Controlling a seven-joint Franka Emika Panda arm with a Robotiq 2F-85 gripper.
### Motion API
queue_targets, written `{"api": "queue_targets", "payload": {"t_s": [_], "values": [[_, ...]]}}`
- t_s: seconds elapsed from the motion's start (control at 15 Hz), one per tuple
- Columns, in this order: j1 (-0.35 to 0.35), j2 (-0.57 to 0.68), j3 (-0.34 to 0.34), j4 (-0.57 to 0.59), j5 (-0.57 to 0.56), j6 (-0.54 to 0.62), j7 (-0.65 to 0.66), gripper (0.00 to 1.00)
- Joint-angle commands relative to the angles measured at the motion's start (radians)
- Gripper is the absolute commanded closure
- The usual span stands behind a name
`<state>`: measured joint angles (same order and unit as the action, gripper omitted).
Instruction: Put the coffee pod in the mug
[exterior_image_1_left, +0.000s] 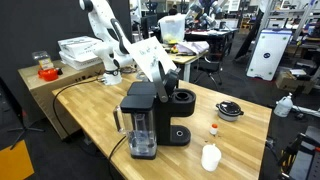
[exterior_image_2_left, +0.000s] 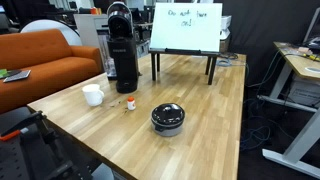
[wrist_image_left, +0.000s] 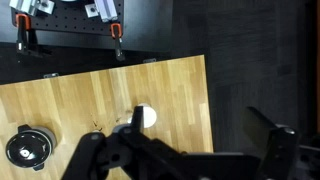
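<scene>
The coffee pod, a tiny white capsule with an orange-red top, stands on the wooden table between the white mug (exterior_image_2_left: 93, 95) and a black round dish. Both also show in an exterior view, pod (exterior_image_1_left: 213, 130) and mug (exterior_image_1_left: 210, 157). The wrist view looks down on the mug (wrist_image_left: 147, 117) from high above; the pod is not clear there. My gripper (wrist_image_left: 207, 135) is open and empty, its dark fingers spread wide. It hangs high above the mug and the pod.
A tall black coffee machine (exterior_image_1_left: 150, 115) stands near the mug and also shows in an exterior view (exterior_image_2_left: 122, 48). The black lidded dish (exterior_image_2_left: 168, 118) lies beside the pod. A small whiteboard on legs (exterior_image_2_left: 185, 27) stands on the table. The table edge (wrist_image_left: 207, 100) drops to dark floor.
</scene>
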<state>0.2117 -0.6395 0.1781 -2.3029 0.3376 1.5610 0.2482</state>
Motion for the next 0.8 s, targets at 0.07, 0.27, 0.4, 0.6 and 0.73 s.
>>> {"api": "queue_targets", "payload": {"t_s": [0.07,0.27,0.4,0.6,0.73], "values": [[-0.025,-0.002,0.018,0.003,0.009,-0.007,-0.011,0.00],[-0.031,0.041,0.012,0.009,0.002,0.009,-0.037,0.00],[-0.064,0.097,0.021,0.000,-0.074,0.012,-0.022,0.00],[-0.095,0.230,0.005,-0.015,-0.121,0.097,-0.020,0.00],[-0.089,0.218,-0.003,-0.038,-0.113,0.116,-0.015,0.00]]}}
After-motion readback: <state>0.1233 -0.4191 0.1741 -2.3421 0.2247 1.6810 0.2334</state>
